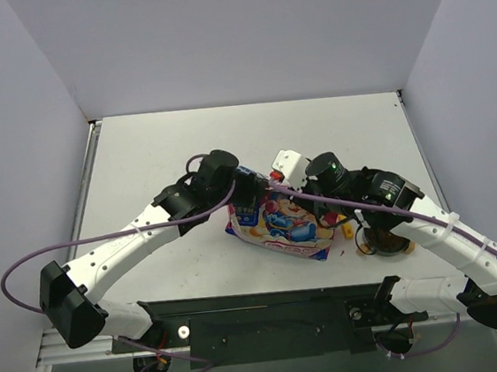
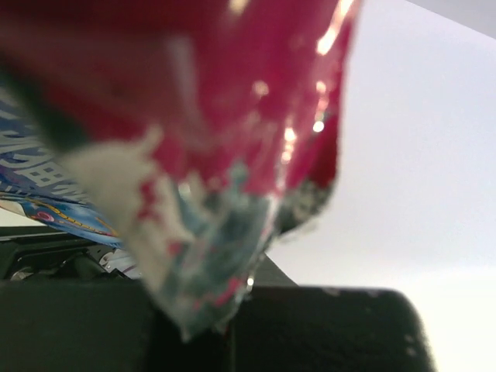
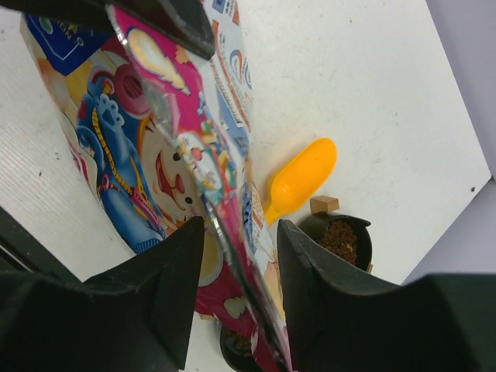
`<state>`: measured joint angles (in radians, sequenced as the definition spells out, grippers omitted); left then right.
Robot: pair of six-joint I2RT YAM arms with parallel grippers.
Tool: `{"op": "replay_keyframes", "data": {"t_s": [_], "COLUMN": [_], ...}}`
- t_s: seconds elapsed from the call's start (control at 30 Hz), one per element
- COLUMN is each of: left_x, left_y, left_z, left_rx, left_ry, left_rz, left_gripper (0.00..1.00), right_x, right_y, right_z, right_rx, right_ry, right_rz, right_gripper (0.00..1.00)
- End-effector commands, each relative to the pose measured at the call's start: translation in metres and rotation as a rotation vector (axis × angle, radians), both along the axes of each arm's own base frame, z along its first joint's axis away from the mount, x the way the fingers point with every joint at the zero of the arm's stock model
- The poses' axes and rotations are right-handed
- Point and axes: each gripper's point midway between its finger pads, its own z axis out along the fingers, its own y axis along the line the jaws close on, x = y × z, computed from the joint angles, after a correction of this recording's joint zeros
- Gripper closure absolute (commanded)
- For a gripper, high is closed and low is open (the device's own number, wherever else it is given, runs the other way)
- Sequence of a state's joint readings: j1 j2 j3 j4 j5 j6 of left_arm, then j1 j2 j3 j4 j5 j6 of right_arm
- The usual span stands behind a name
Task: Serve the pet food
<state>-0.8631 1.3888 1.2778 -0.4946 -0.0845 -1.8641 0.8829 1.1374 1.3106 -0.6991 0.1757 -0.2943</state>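
Pale walls enclose a white worktop (image 1: 139, 162) in the top view, where a printed bag (image 1: 279, 223) sits centre with both arms meeting at its far edge. Left wrist view: the left claw (image 2: 229, 310) is pinched tight on the bag's torn red edge. Right wrist view: the right claw (image 3: 240, 229) stands narrowly parted astride the bag's rim, and pet food (image 3: 339, 236) lies in a black bowl (image 3: 366, 246) near a yellow scoop (image 3: 304, 177).

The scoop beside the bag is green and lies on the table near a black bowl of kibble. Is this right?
No: the scoop is yellow, not green, as the right wrist view shows. It lies on the table beside the bag, near a black bowl of kibble.
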Motion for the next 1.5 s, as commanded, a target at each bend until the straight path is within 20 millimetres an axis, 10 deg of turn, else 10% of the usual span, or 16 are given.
{"op": "replay_keyframes", "data": {"t_s": [0.0, 0.2, 0.33, 0.6, 0.67, 1.17, 1.47], "left_x": [0.027, 0.027, 0.02, 0.012, 0.011, 0.01, 0.006], "left_y": [0.01, 0.015, 0.024, 0.027, 0.026, 0.014, 0.052], "left_z": [0.048, 0.055, 0.031, 0.028, 0.028, 0.034, 0.009], "left_rx": [-0.119, -0.101, -0.061, -0.021, -0.028, -0.084, 0.045], "left_ry": [-0.168, -0.156, 0.031, 0.171, 0.178, 0.191, 0.159], "left_rz": [0.073, 0.051, 0.047, 0.044, 0.044, 0.024, 0.082], "left_gripper": [1.0, 1.0, 1.0, 1.0, 1.0, 1.0, 0.44], "right_x": [0.004, 0.007, -0.003, -0.016, -0.016, 0.022, 0.042], "right_y": [-0.008, -0.029, -0.051, -0.064, -0.064, 0.065, 0.039], "right_z": [0.001, 0.009, 0.01, 0.005, 0.006, 0.018, 0.03], "right_rx": [-0.078, -0.086, -0.127, -0.116, -0.112, 0.127, 0.031], "right_ry": [-0.078, -0.122, -0.104, -0.037, -0.043, -0.095, -0.225], "right_rz": [-0.002, -0.096, -0.126, -0.159, -0.15, 0.117, -0.034], "right_gripper": [0.61, 0.67, 1.0, 0.99, 0.82, 0.66, 1.0]}}
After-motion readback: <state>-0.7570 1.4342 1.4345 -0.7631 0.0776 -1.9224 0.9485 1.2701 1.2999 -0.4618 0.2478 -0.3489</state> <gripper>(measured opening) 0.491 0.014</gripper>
